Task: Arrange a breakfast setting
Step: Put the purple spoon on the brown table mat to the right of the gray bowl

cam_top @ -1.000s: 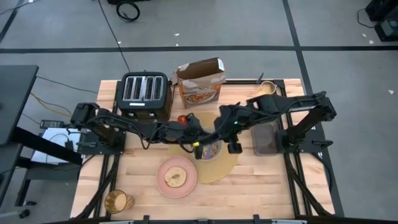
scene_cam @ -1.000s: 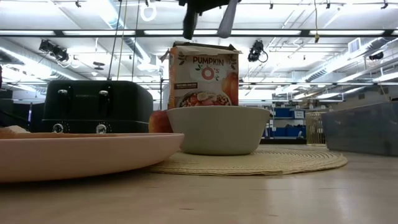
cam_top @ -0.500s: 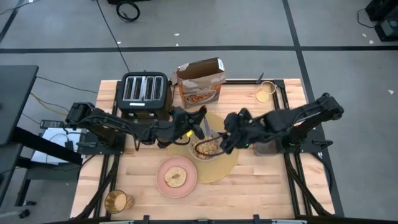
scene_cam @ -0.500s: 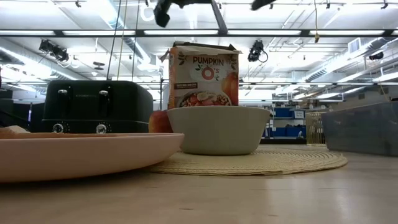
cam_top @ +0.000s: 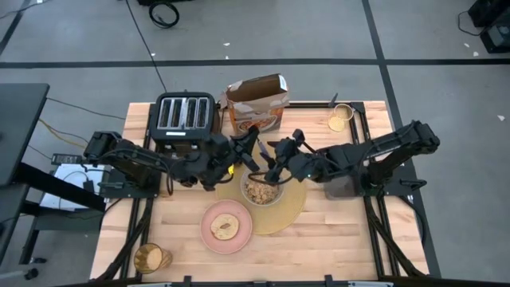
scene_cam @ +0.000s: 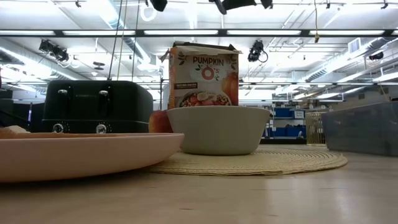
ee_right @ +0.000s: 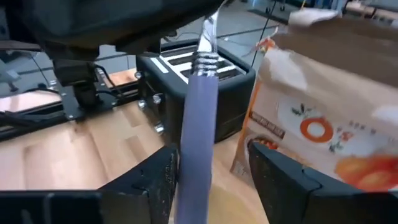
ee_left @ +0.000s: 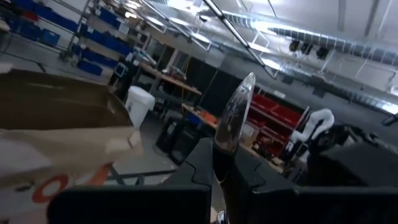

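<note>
Spoon (ee_left: 234, 118) sits clamped in my left pincer (cam_top: 244, 148) above the grey bowl (cam_top: 261, 190) on the tan placemat (cam_top: 288, 209), while my right pincer (cam_top: 279, 151) closes around its purple handle (ee_right: 198, 134). Toaster (cam_top: 185, 117), cereal box (cam_top: 256, 104), small cup (cam_top: 340, 119) and dark bin (cam_top: 341, 177) crowd the wooden desk (cam_top: 335, 239); pink plate (cam_top: 226, 226) with bread (cam_top: 224, 229), amber glass (cam_top: 150, 257) nearer, grey floor around.

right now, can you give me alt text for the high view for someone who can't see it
Seen from above, the left gripper and right gripper meet over a grey bowl of cereal on a round tan placemat, the left gripper holding a silver spoon. Around them sit a black toaster, cereal box, pink plate with toasted bread, and amber glass.
</note>
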